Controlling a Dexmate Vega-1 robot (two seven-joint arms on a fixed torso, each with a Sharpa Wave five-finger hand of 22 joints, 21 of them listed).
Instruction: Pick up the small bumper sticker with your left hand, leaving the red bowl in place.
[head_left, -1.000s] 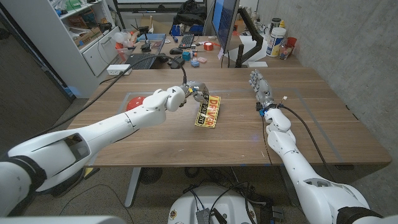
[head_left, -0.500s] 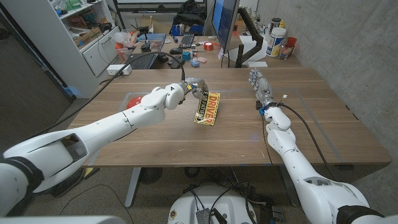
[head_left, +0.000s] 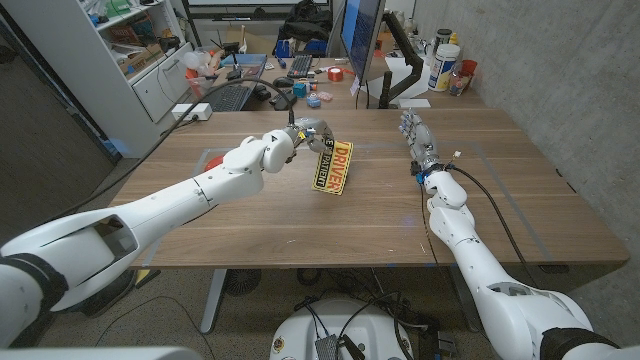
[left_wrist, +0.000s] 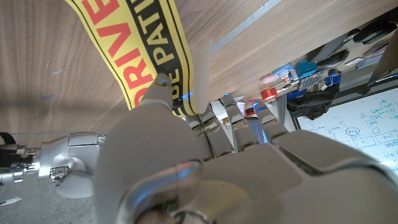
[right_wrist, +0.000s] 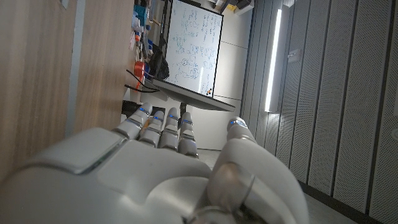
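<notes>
Head view: left hand (head_left: 298, 140) pinches top of thin yellow-and-black paper bumper sticker (head_left: 334, 167), which hangs below it, off wooden table (head_left: 500, 190); round red bowl (head_left: 212, 160) beside the arm, behind the hand - lift straight | left wrist view: fingers (left_wrist: 233, 121) tight on sticker edge - keep squeezing | right wrist view: right hand (right_wrist: 155, 168) holds nothing, fingers straight.

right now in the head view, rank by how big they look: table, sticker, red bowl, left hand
1. table
2. sticker, held off the table, so nearer the camera
3. left hand
4. red bowl, mostly hidden behind the left arm, so unsure
</notes>
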